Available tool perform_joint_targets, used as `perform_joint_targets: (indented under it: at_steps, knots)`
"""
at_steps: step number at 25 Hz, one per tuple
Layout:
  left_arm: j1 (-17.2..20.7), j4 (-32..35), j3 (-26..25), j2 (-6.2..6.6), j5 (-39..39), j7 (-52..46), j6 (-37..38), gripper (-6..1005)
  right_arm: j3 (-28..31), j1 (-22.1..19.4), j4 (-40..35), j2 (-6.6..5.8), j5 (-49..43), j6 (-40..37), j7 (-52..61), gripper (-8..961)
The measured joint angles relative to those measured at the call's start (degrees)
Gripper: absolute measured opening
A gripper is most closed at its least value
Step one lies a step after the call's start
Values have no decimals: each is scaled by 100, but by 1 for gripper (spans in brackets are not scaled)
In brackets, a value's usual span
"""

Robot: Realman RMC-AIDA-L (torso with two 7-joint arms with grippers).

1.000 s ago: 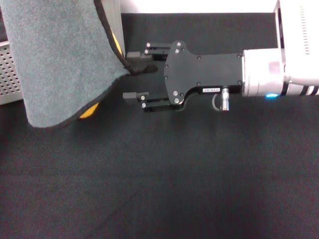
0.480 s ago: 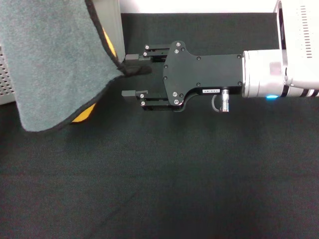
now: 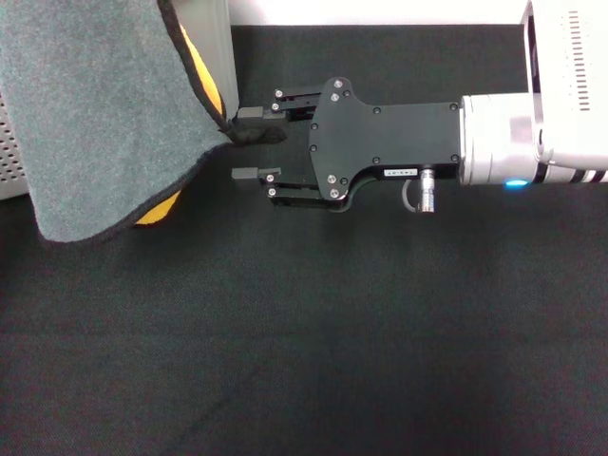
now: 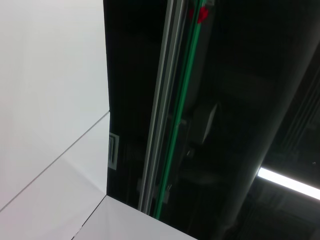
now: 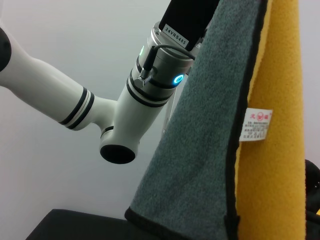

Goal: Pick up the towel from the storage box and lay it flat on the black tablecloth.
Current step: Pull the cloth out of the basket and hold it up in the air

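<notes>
hanging in the air at the far left corner of the black tablecloth (image 3: pixel 380 323): the towel (image 3: pixel 104 114), grey-green face toward the head camera, yellow-orange reverse peeking out along its black-stitched edge and under its lowest curl; clear of the storage box (image 3: pixel 11 152), of which a strip of perforated grey wall shows behind the towel at the left edge and more grey wall to its right at the top; lifted from above, it seems, by the left arm, whose white links and lit ring show beside the towel in the right wrist view; left gripper itself out of sight, so cannot tell its fingers.

reaching in from the right edge: the right gripper (image 3: pixel 249 142), level above the cloth, jaws spread a moderate way apart; far finger (image 3: pixel 258 126) touching the towel's right border, near finger apart from it; nothing clamped as yet, judged from the head view.

step in hand, most likely: the handover of a second edge, so that two arms can spread the towel; next move calls for closing the jaws on the corner between them, then drawing the arms apart and lowering the cloth flat; risk of pinching only the stitched rim and losing it.

writing: a white care tag (image 5: pixel 256 125) sewn on the yellow side, red print too small to read; "24vrs485" on a label (image 5: pixel 181 36) of the left arm's wrist.
</notes>
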Motion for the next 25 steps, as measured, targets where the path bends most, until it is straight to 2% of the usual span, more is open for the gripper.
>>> perform_joint_targets:
  at_steps: [7, 18, 25]
  knots:
    - [-8, 0, 0, -6, 0, 0, 0, 11, 10, 17, 4, 0, -58, 39, -2, 538]
    - [-5, 0, 6, -8, -25, 0, 3, 11, 1, 32, -6, 1, -140, 92, -11, 496]
    - [1, 0, 0, -7, -34, 0, 8, 11, 1, 32, -62, 0, -142, 93, -11, 424]
